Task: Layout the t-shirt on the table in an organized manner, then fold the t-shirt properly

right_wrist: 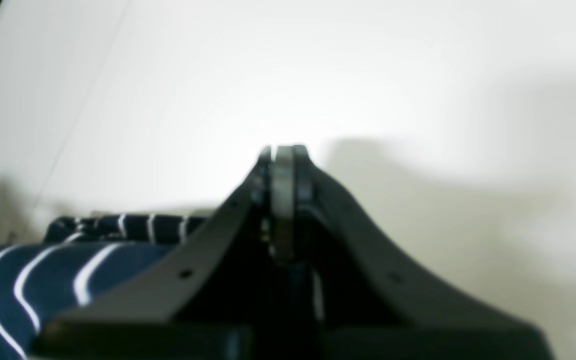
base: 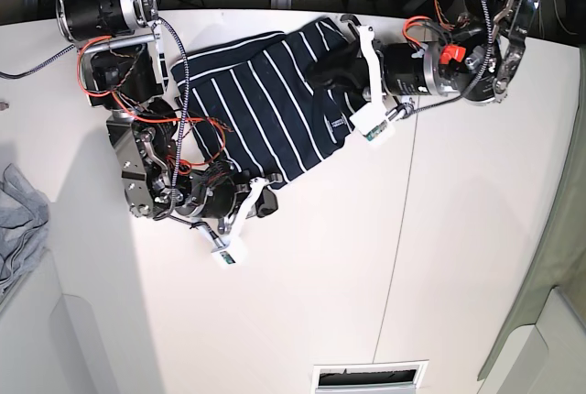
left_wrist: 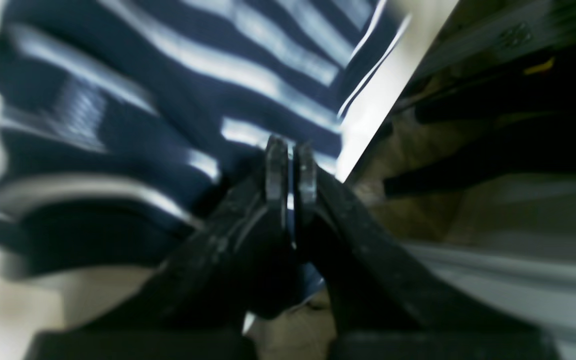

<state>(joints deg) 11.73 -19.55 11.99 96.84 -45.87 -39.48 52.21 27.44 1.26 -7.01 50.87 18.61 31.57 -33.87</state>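
The t-shirt (base: 265, 101), navy with thin white stripes, lies bunched at the back middle of the white table (base: 320, 275). My left gripper (base: 328, 73) reaches in from the right onto the shirt's right side. In the left wrist view its jaws (left_wrist: 290, 170) are pressed together on a thin fold of the t-shirt (left_wrist: 168, 100). My right gripper (base: 268, 203) sits at the shirt's near lower corner. The right wrist view shows that gripper (right_wrist: 283, 165) shut, with blue cloth caught low between its fingers and more of the t-shirt (right_wrist: 18, 280) to its left.
A light-grey cloth (base: 18, 229) lies at the table's left edge. A thin dark seam (base: 403, 229) runs across the tabletop. A vent slot (base: 366, 376) sits at the near edge. Cables and arm bases crowd the back edge.
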